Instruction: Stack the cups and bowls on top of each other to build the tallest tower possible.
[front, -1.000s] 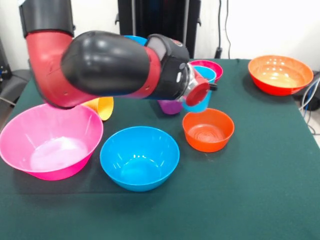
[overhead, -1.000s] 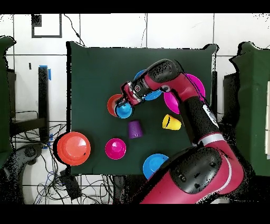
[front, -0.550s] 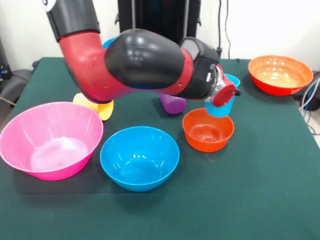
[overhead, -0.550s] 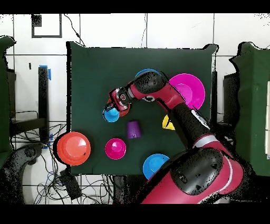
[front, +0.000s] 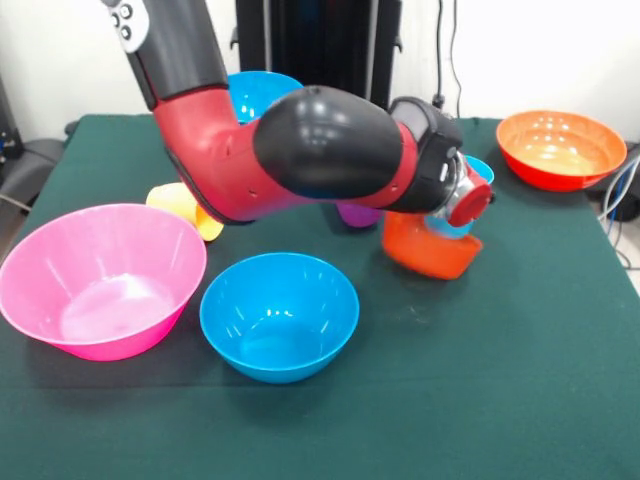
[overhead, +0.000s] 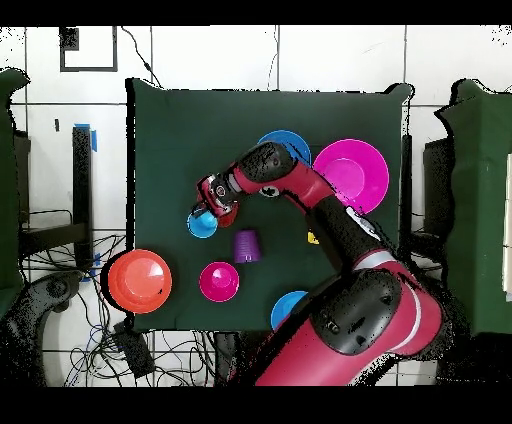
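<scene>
Front view: the arm is reaching across the table w/ the gripper (front: 462, 205) sitting right at the light blue cup (front: 470, 190), which is pressing against the small orange-red bowl (front: 428, 247). That bowl is tipping up on its side, not lying flat. The gripper is actually clamping the cup.

Overhead, the light blue cup (overhead: 202, 223) is showing just beside the gripper (overhead: 208, 205), w/ the purple cup (overhead: 246, 245) near it and the small magenta bowl (overhead: 219, 281) & wide orange bowl (overhead: 139, 281) sitting further off. Big pink bowl (front: 100, 280) and a blue bowl (front: 279, 315) are sitting side by side up front, yellow cup (front: 185, 208) lying on its side behind them.
</scene>
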